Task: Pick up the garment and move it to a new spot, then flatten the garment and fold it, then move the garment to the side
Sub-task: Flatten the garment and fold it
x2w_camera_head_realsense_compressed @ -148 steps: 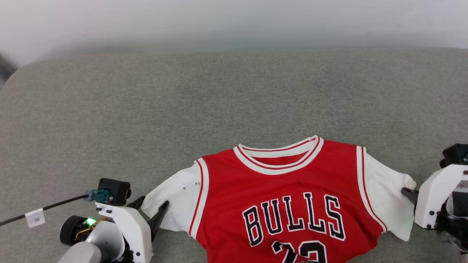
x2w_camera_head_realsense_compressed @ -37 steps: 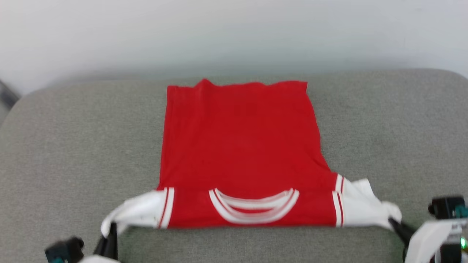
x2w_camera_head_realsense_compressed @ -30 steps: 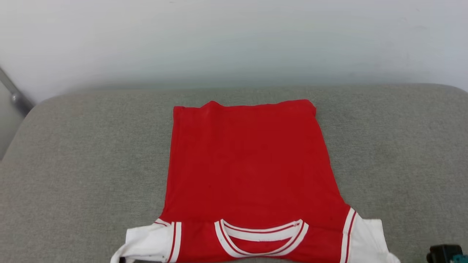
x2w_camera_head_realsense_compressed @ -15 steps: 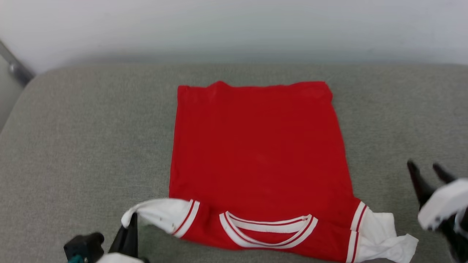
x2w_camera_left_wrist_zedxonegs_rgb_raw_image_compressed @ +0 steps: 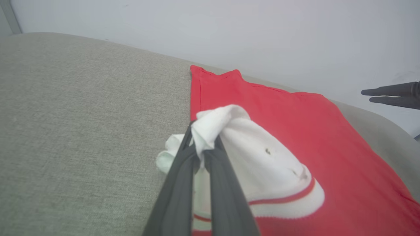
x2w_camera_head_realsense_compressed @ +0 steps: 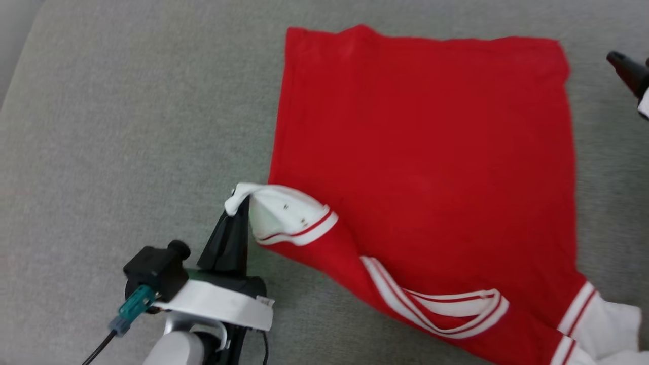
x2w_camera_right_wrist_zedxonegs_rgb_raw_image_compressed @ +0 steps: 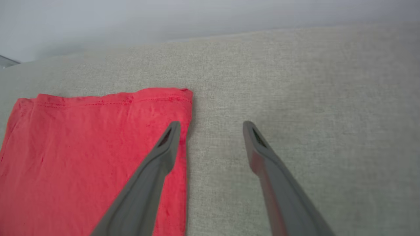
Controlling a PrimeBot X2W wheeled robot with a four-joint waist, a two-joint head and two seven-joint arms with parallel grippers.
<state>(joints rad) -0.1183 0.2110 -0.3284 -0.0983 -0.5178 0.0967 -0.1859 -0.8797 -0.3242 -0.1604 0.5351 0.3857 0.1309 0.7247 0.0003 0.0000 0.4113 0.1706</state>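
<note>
Red garment (x2w_camera_head_realsense_compressed: 421,152) spread back-up on grey cushion — one white sleeve lifted, pinched — collar trim nearest.

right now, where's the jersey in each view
head: jersey spans centre to right, plain red side up, one white sleeve pinched by the left end effector.
left wrist: jersey runs from centre to the right edge, with the sleeve bunched mid-picture.
right wrist: jersey at lower left, partly behind one finger of the open right end effector.
shared landmark: the far hem.
</note>
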